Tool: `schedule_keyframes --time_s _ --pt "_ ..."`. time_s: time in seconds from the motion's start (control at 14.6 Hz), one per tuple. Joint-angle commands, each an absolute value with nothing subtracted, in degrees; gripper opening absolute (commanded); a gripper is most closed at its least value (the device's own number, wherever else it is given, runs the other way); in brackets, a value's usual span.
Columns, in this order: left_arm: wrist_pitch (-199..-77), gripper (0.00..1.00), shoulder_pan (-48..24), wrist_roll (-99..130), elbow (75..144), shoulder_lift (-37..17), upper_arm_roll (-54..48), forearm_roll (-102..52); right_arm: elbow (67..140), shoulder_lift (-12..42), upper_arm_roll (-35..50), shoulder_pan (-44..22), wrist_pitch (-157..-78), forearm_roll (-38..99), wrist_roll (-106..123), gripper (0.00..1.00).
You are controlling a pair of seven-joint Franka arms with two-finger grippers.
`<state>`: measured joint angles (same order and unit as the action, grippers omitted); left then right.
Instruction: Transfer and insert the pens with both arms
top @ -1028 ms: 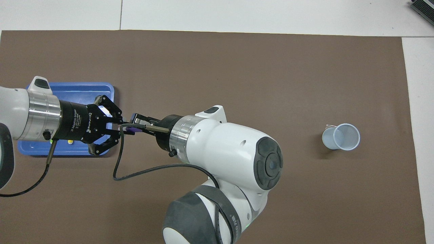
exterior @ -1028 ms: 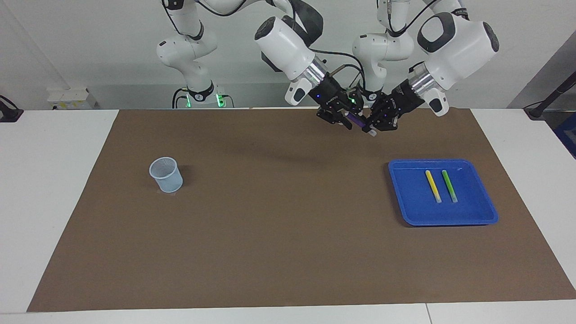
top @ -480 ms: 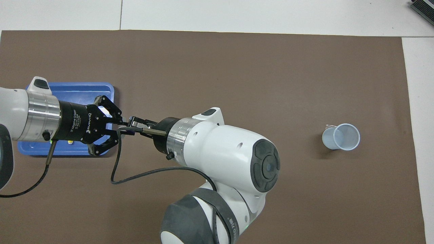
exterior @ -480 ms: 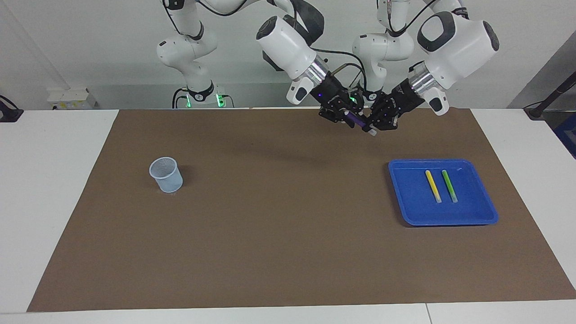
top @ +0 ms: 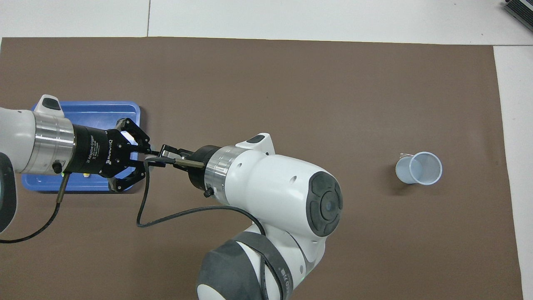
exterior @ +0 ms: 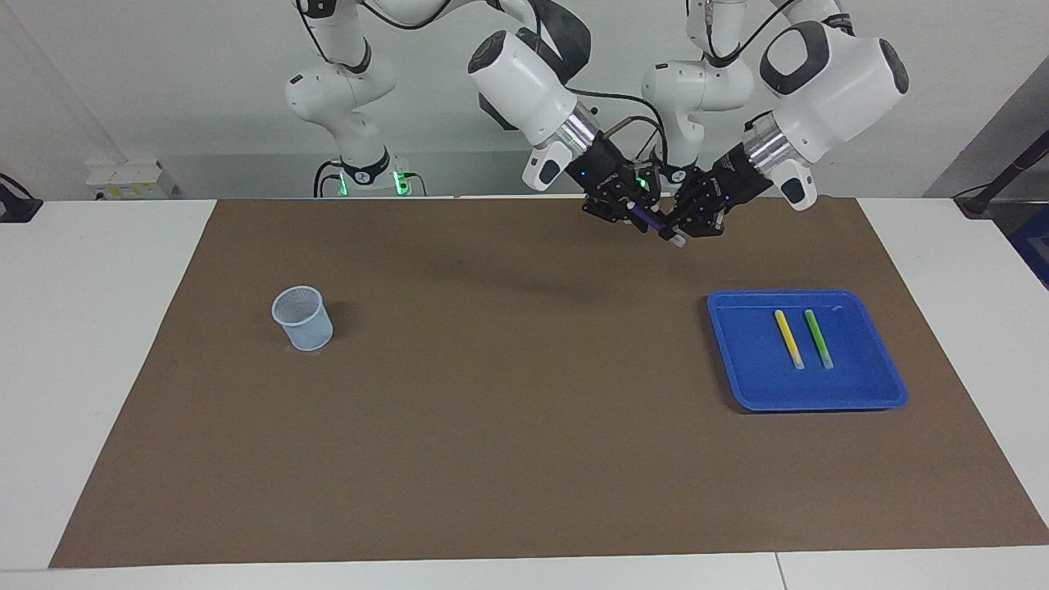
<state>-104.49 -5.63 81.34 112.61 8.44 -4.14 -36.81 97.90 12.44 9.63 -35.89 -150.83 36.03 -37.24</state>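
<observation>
Grippers are meeting in the air over the brown mat (exterior: 508,393), near the robots' edge of it, with the slim purple pen (exterior: 653,221) bridging them. The black two-finger left gripper (exterior: 677,232) is closed on the pen near its pale cap end (exterior: 678,241). The black two-finger right gripper (exterior: 638,218) is reaching in at the purple end; compared with a second ago it is sitting closer against the left gripper, with less purple showing between them, and its fingers are narrowing around the pen, though whether they are already gripping it I cannot tell. From overhead the left gripper (top: 146,155) and right gripper (top: 161,153) are almost touching. Unchanged since the earlier frames, the yellow pen (exterior: 788,338) and the green pen (exterior: 818,338) are lying side by side, apart, in the shallow blue plastic tray (exterior: 742,377) toward the left arm's end. The pale translucent cup (exterior: 302,317) is standing upright toward the right arm's end, well apart from the tray.
</observation>
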Motion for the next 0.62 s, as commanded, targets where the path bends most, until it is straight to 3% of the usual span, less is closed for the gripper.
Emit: schedule_keyframes --time_s 0.0,0.55 --pt "-103.8 0.00 -6.3 82.1 114.1 10.3 -3.3 -37.6 98.5 12.0 9.8 -35.4 -150.1 35.1 -36.8 0.00" --pt "-103.5 0.00 -6.3 81.4 114.3 10.5 -3.3 -37.6 98.9 11.9 9.8 -35.2 -149.9 35.1 -36.9 0.00"
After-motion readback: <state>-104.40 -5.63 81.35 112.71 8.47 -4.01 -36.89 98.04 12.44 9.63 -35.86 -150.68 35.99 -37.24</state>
